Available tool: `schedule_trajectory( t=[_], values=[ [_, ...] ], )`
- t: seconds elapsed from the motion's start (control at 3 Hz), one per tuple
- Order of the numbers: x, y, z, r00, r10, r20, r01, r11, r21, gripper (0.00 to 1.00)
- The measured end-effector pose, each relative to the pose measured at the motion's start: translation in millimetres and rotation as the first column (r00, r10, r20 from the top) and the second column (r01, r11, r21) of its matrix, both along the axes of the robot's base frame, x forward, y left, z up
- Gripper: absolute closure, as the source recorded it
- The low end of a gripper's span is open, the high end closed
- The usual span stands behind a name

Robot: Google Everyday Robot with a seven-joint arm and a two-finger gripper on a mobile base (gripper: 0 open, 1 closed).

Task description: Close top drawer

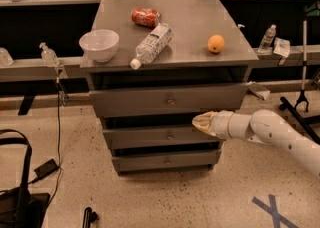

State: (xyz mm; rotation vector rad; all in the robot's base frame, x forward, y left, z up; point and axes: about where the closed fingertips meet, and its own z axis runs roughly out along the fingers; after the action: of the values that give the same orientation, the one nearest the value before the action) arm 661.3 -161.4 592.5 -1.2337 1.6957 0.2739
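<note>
The top drawer (150, 101) is a wide grey metal drawer with a small round knob (170, 101) at its centre, topmost of three in a grey cabinet. It stands pulled out a little, with a dark gap above its front. My gripper (198, 121) comes in from the right on a white arm. Its tip sits just below the top drawer's lower edge, right of the knob, in front of the middle drawer (160, 136).
On the cabinet top (190, 32) lie a white bowl (99, 44), a red can (145, 16), a plastic bottle (151, 45) on its side and an orange (216, 43). A bottom drawer (165, 161) sits below. A black bag (20, 197) and cable lie on the floor at left.
</note>
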Motion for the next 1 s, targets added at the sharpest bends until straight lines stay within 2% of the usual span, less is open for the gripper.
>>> schedule_trajectory(
  t=[0.33,0.67,1.0],
  values=[
    [-8.7,-1.3,-2.2,0.9999,0.008,-0.012,-0.008,1.000,0.006,0.85],
    [-9.1,1.2,-3.0,0.9998,0.013,-0.014,-0.013,1.000,0.008,0.61],
    [-9.2,4.6,-4.1,0.9997,0.018,-0.015,-0.017,1.000,0.009,0.30]
  ],
)
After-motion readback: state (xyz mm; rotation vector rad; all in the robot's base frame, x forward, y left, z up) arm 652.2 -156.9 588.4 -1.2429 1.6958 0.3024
